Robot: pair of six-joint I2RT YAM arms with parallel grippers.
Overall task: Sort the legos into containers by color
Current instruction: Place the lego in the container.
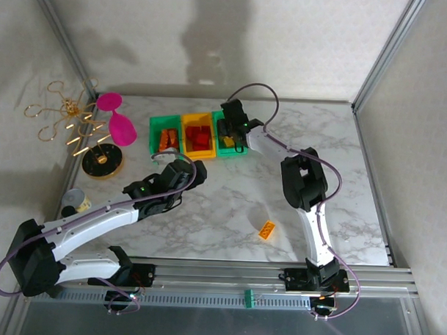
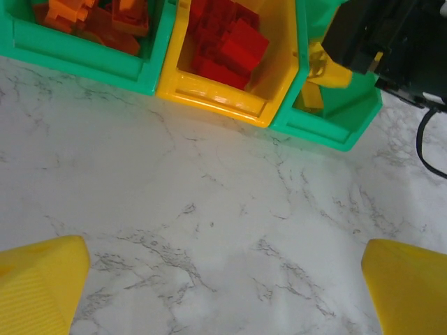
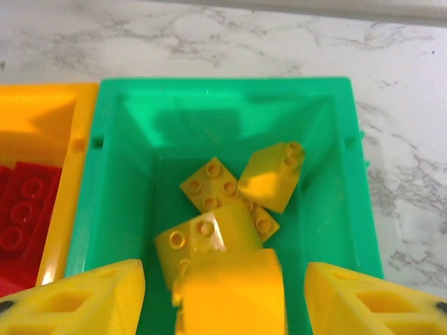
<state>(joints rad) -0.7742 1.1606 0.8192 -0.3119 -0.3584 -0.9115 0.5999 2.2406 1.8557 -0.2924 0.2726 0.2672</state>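
The right hand [image 3: 223,276] stands open over the right green bin [image 3: 209,105], a yellow brick [image 3: 230,293] between its fingers [image 3: 84,300], touching neither. The left hand [image 2: 223,251] gapes wide above bare desk [image 2: 209,209] before the yellow bin [image 2: 209,98]. One orange brick [image 1: 267,229] lies alone mid-desk.

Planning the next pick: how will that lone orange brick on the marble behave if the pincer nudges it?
The orange brick looks like rigid moulded plastic, so likely stiff. It lies flat and low, so tipping or rolling seems unlikely. The marble tabletop looks smooth, so an off-centre nudge would probably slide or spin it.
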